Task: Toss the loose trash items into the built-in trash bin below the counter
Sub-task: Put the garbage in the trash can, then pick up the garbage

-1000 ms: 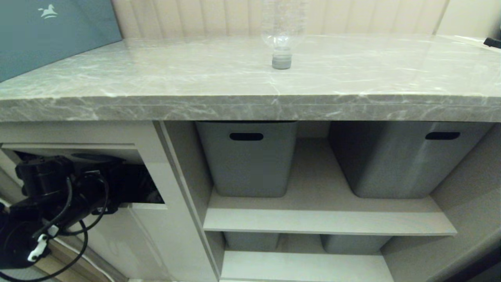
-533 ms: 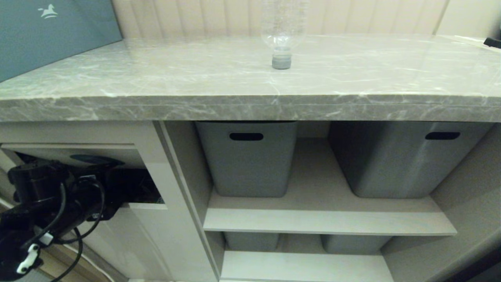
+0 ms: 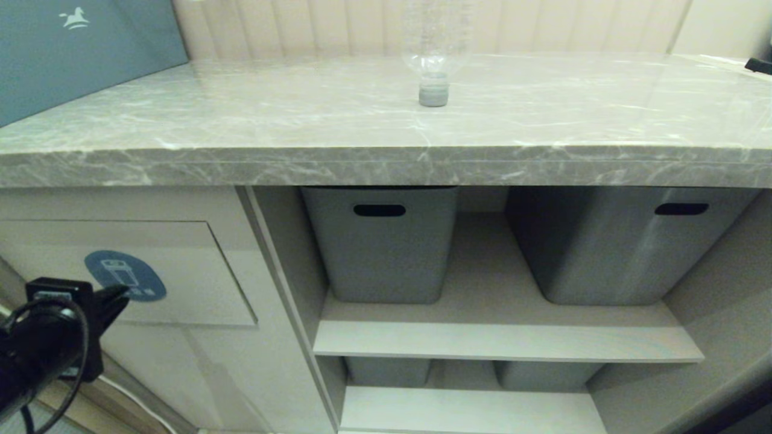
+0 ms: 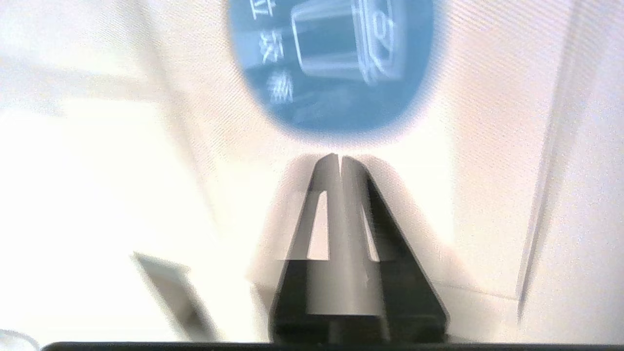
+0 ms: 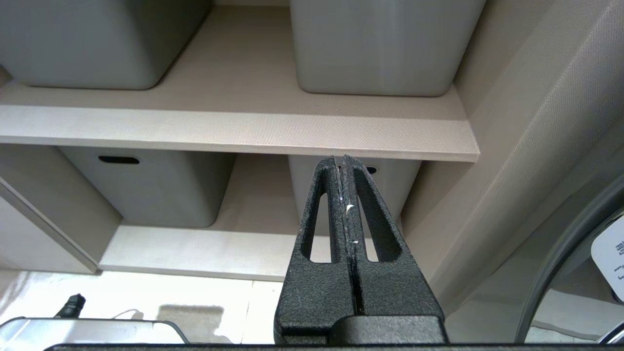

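Observation:
One clear plastic bottle (image 3: pixel 434 63) rests on the marble counter (image 3: pixel 241 114) at the back centre, its grey cap (image 3: pixel 434 94) nearest me and its body cut off by the view's top edge. Below the counter at the left, the beige flap of the built-in trash bin (image 3: pixel 193 289) sits flush and closed, marked by a round blue sticker (image 3: pixel 125 275). My left gripper (image 3: pixel 122 295) is shut and empty just in front of that sticker (image 4: pixel 331 63), its tips (image 4: pixel 340 157) pointing at it. My right gripper (image 5: pixel 341 158) hangs low, shut and empty, facing the shelves.
Two grey tubs (image 3: pixel 383 253) (image 3: pixel 627 253) with slot handles stand on the upper shelf (image 3: pixel 494 343) right of the bin. More tubs (image 5: pixel 146 190) sit on the lower shelf. A teal panel (image 3: pixel 78 48) leans at the counter's back left.
My left gripper has pulled back out of the dark bin opening, up and to the left, and its jaws have closed. The flap has swung shut, showing its sticker. The bottle has not moved.

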Tool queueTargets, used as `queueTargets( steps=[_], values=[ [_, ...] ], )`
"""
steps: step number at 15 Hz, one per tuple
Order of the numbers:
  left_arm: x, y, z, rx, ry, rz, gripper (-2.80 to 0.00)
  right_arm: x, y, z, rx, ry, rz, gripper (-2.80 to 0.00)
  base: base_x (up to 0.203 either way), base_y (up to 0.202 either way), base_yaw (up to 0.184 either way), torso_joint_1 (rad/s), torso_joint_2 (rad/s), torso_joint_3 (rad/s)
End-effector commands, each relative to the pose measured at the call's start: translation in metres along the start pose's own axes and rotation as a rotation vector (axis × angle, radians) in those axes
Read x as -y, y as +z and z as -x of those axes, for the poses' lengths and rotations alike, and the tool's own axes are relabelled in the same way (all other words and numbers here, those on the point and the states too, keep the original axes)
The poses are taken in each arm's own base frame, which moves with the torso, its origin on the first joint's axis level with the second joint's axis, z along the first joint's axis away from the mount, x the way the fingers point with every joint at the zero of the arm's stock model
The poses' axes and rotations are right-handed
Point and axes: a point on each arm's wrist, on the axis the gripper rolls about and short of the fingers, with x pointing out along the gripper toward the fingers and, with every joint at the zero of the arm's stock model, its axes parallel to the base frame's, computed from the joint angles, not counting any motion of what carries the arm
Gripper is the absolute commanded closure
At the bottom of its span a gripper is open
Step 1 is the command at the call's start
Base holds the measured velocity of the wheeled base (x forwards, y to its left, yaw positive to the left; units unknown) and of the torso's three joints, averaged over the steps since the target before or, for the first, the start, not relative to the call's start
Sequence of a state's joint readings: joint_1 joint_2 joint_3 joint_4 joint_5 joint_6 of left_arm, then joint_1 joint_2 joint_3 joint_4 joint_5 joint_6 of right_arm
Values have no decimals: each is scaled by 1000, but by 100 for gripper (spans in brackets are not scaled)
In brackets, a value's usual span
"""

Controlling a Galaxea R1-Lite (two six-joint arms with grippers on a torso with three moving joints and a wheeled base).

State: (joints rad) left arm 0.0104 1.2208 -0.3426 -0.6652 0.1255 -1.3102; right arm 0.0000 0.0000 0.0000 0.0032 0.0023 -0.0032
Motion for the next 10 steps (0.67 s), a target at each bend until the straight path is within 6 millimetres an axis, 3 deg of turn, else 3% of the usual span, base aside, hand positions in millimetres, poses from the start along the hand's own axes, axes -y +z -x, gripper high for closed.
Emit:
queueTargets(
  steps=[1, 5, 7, 10],
  values=[
    [10, 7, 45, 29, -124, -106, 0, 0, 0, 0, 0, 1, 0, 0, 0, 0, 0, 0, 0, 0],
    [8, 10, 99, -13, -280, -659, 0, 0, 0, 0, 0, 0, 1, 0, 0, 0, 0, 0, 0, 0],
    [16, 9, 107, -78, -421, -905, 0, 0, 0, 0, 0, 1, 4, 0, 0, 0, 0, 62, -256, -182],
    [51, 14, 109, -108, -662, -1175, 0, 0, 0, 0, 1, 1, 4, 0, 0, 0, 0, 56, -253, -283]
  ],
)
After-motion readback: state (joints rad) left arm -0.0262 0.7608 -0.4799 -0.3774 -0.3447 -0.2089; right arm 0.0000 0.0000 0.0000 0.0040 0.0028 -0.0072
